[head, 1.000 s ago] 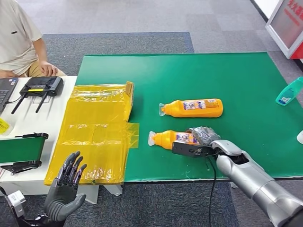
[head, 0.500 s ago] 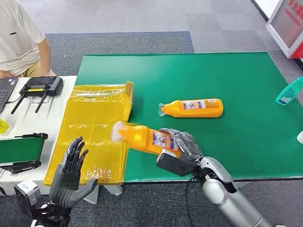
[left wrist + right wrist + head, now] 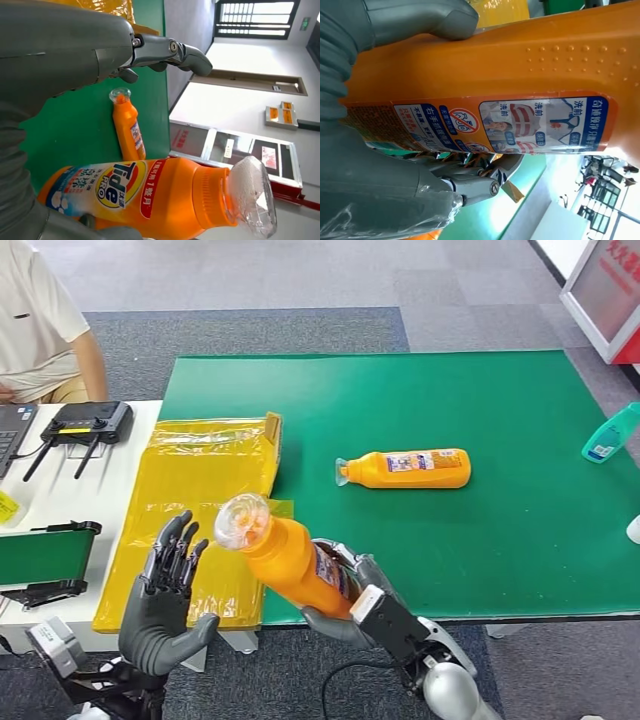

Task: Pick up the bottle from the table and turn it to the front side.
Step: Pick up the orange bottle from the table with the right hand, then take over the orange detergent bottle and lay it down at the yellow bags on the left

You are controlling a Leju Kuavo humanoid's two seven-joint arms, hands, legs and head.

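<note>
Tide bottle [image 3: 290, 558] gripped by right hand [image 3: 351, 595], lifted off green mat [image 3: 490, 530], clear cap toward left hand [image 3: 166, 595], whose fingers are spread, holding nothing.

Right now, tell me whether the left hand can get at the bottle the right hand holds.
Probably yes. The left hand is open, fingers spread, beside the cap end of the held bottle, with nothing between them. The right hand grips the lower body, leaving the neck free.

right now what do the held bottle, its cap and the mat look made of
Held bottle: likely plastic, orange and smooth with a light sheen, printed label. Cap: clear, glossy plastic by the see-through look. Mat: flat matte green, maybe felt or rubber; unclear.
</note>
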